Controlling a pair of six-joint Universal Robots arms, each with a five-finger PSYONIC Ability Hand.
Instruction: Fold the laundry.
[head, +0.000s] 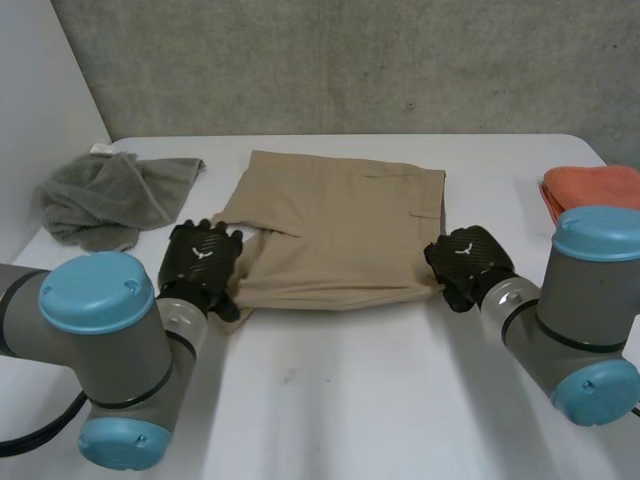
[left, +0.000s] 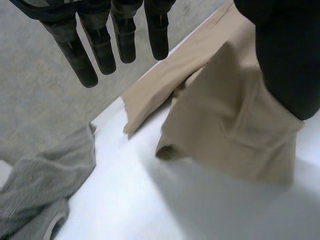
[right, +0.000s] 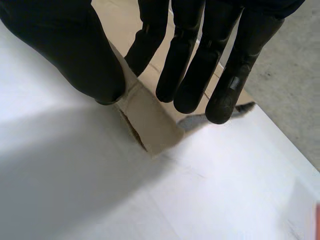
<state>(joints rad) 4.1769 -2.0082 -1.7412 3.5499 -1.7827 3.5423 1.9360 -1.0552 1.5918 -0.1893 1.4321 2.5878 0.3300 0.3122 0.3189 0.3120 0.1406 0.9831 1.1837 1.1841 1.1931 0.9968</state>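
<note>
Beige trousers lie folded in the middle of the white table. My left hand is at their near left corner. In the left wrist view its fingers are straight and spread clear of the cloth, while its thumb rests over the raised corner of the trousers; the hand is open. My right hand is at the near right corner. There the trousers' edge runs up between its thumb and its fingers, which pinch it.
A crumpled grey towel lies at the back left, close to my left hand, also beside the trousers as the grey towel. A folded orange cloth sits at the right edge. A concrete wall stands behind the table.
</note>
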